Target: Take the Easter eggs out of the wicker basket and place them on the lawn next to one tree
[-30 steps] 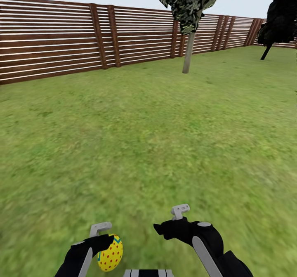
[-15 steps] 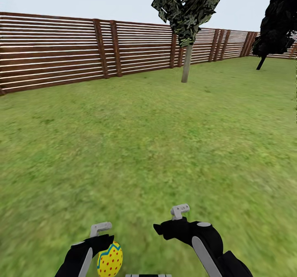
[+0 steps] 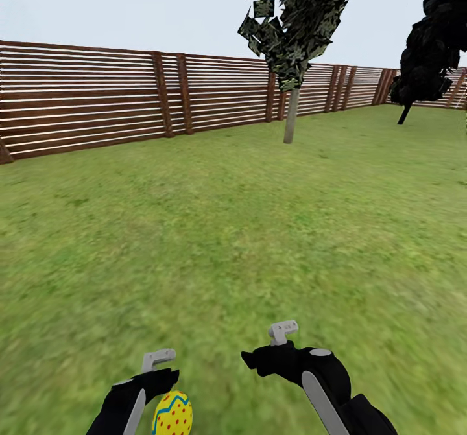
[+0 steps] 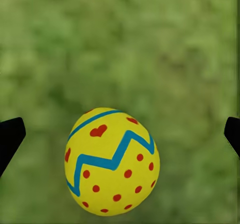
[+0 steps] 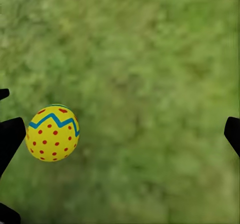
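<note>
Nearest, at 6 o'clock, the left gripper (image 3: 157,371) is spread wide, its fingers clear of the Easter egg (image 4: 112,161) on the lawn below them. The right gripper (image 3: 271,351) is also wide; it touches no egg. Lawn (image 3: 246,227) runs to the tree (image 3: 291,116) at 12 and the fence (image 3: 84,101) at 10

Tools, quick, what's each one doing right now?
Left tool: open, Easter egg on the lawn below it, not gripped.
Right tool: open, holding nothing.
</note>
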You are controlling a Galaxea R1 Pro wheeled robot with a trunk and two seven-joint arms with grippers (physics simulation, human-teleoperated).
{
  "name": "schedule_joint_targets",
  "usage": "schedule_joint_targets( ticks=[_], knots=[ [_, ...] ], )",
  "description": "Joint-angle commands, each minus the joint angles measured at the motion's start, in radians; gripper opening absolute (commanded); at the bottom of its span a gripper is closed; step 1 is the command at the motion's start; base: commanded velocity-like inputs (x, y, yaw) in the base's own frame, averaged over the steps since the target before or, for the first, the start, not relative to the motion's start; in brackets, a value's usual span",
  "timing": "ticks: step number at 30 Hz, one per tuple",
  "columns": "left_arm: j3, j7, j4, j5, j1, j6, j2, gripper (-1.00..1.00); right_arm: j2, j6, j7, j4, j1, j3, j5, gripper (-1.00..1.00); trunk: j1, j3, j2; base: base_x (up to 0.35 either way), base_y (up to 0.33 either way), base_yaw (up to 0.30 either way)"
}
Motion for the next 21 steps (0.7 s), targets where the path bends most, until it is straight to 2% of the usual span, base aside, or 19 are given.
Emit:
schedule_joint_targets(
  ticks=[1, 21],
  knots=[
    [0.003, 0.000, -0.001, 0.002, -0.001, 0.006, -0.001, 1.00, -0.001, 0.002, -0.010, -0.001, -0.001, 0.002, -0.010, 1.00, -0.001, 0.003, 0.000, 0.000, 0.000, 0.000],
    [0.002, -0.003, -0.001, -0.001, 0.000, 0.011, -0.001, 1.00, -0.001, 0.001, -0.010, 0.003, -0.001, 0.001, -0.011, 1.00, -0.010, 0.080, 0.005, -0.008, -0.008, 0.000]
  ],
)
